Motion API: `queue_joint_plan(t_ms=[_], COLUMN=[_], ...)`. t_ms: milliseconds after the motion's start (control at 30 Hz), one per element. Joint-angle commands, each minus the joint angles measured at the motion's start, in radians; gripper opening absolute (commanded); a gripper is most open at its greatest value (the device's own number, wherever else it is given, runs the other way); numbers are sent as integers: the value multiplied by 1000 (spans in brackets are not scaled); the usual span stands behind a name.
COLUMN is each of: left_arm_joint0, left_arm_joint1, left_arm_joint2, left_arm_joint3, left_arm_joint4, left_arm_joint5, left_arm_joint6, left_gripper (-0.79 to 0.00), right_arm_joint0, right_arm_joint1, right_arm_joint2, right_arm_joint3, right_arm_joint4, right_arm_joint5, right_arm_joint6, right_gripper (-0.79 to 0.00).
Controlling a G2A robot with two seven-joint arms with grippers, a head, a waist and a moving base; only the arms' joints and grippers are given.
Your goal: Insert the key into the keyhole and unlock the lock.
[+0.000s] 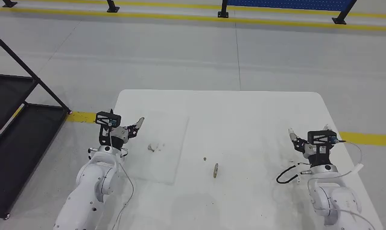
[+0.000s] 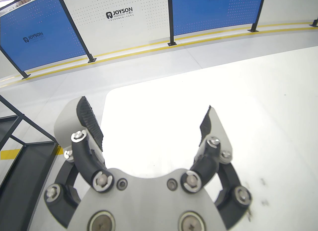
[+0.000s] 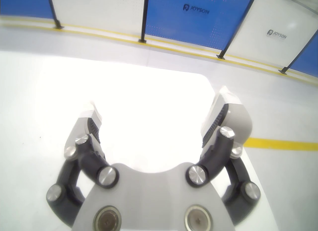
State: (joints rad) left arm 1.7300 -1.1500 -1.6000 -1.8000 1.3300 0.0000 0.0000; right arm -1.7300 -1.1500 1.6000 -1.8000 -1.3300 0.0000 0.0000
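Currently: small dark slim piece (image 1: 215, 169), possibly the key, lies just 8 o'clock of the table (image 1: 253, 109) centre. Pale lump (image 1: 155, 147), possibly the lock, sits at 9 o'clock on a clear sheet (image 1: 172, 130). Both are too small to confirm. Left gripper (image 1: 128, 126) (image 2: 146, 103) is near the lump's 10 o'clock, fingers spread. Right gripper (image 1: 307, 138) (image 3: 159, 96) is at the table's 3 o'clock edge, also spread.

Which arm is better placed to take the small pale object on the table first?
Left. The left pincer is open and close beside the pale object; the right pincer, also open, sits far across the table.
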Motion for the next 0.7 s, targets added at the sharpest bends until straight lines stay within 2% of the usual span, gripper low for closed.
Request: queue_joint_plan(t_ms=[0,500,667], left_arm_joint0=[0,-1,-20], left_arm_joint1=[0,-1,-2], left_arm_joint2=[0,0,-32], left_arm_joint3=[0,-4,-105], left_arm_joint4=[0,-11,-80], left_arm_joint5=[0,-1,17], left_arm_joint6=[0,-4,-150], left_gripper=[-1,0,0], right_arm_joint0=[0,0,0], right_arm_joint1=[0,0,0], right_arm_joint2=[0,0,0], right_arm_joint3=[0,0,0], right_arm_joint4=[0,0,0], right_arm_joint5=[0,0,0], right_arm_joint6=[0,0,0], right_gripper=[-1,0,0])
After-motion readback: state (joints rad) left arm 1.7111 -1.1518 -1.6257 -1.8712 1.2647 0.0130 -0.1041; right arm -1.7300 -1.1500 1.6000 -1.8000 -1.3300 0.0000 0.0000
